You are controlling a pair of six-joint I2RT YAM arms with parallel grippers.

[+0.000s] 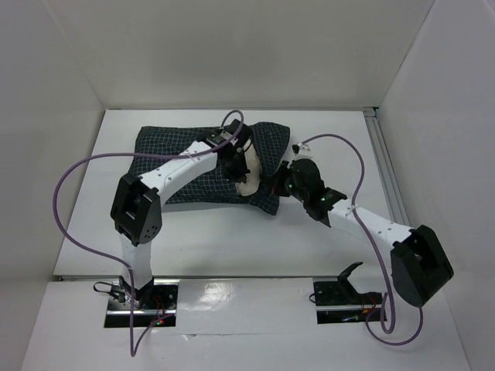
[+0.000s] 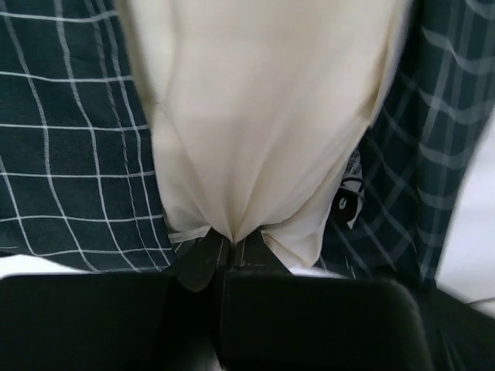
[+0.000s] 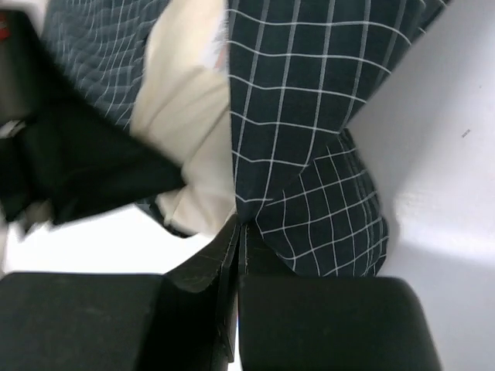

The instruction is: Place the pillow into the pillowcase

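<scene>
The dark checked pillowcase lies at the middle back of the table, and most of the cream pillow is inside it. Only the pillow's right end shows at the case's opening. My left gripper is shut on a pinched fold of the pillow, with checked fabric on both sides and a small tag at its right edge. My right gripper is shut on the pillowcase edge beside the opening, with the pillow just to its left.
White walls enclose the white table on three sides. A metal rail runs along the right edge. Purple cables loop off both arms. The left arm's black body crosses the right wrist view.
</scene>
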